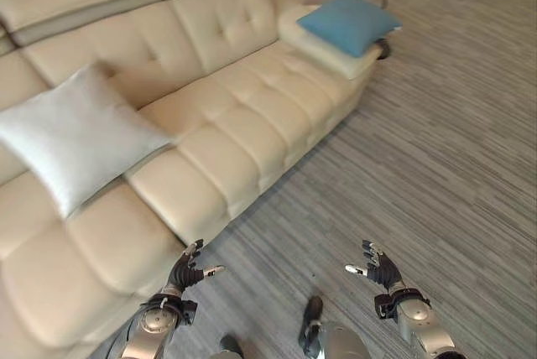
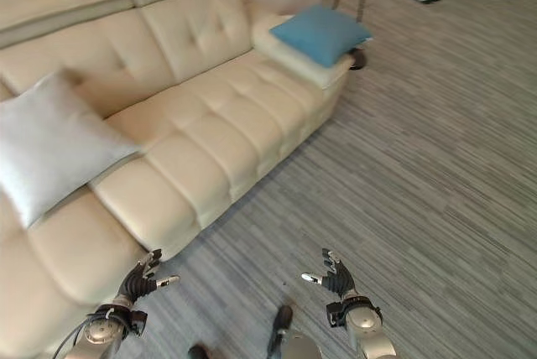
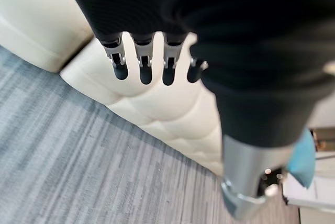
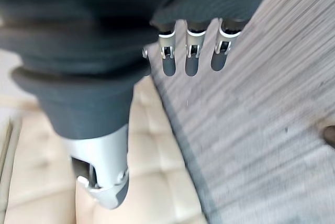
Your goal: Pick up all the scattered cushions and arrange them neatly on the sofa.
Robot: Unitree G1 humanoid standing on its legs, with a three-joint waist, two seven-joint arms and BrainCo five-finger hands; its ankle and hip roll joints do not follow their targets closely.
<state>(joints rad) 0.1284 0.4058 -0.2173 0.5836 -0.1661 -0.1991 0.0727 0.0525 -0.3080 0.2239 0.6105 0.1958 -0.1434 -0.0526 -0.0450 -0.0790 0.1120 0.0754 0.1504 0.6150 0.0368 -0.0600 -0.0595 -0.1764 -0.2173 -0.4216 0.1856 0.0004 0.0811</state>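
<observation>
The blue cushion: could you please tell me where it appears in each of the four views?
Left eye view: blue cushion upper right, on the sofa's far armrest.
Right eye view: upper middle, same armrest.
Left wrist view: blue sliver by the hand's thumb.
Right wrist view: not in it.
Shared landmark: the cream sofa.

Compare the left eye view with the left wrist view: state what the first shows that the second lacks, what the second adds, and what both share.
Left eye view alone: the white cushion leaning on the sofa's backrest, the right hand open over the floor, and the armrest under the blue cushion.
Left wrist view alone: the left hand's dark-tipped fingers from close up, straight and holding nothing.
Both: the cream sofa, the striped grey floor, the blue cushion and the left hand.
</observation>
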